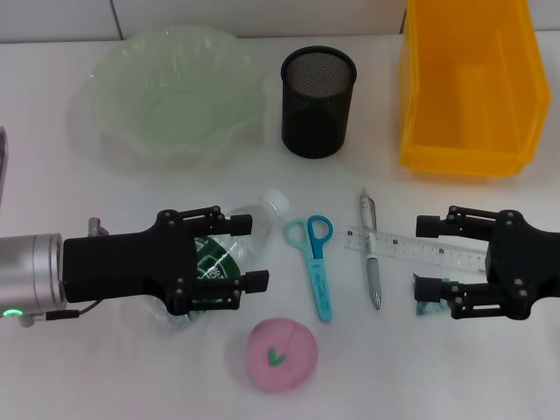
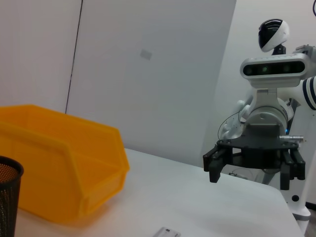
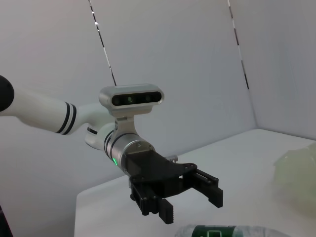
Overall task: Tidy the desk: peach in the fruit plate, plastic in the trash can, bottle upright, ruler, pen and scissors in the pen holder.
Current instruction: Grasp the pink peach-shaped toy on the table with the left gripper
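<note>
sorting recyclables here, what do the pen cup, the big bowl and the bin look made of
Pen cup: black wire mesh, probably metal, matte. Bowl: pale green and translucent with a wavy rim, glass or plastic, can't tell. Bin: smooth, slightly glossy yellow moulded plastic.

white desk [image 1: 105, 376] | pale wall behind [image 2: 148, 74] | grey object at desk's left edge [image 1: 2, 171]

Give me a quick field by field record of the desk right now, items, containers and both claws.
bottle: lying down, under left claw
left claw: open, above bottle
right claw: open, over green plastic scrap
peach: on desk, near edge
scissors: flat
pen: flat, crossing ruler
fruit plate: empty
pen holder: upright
yellow bin: far right
</note>
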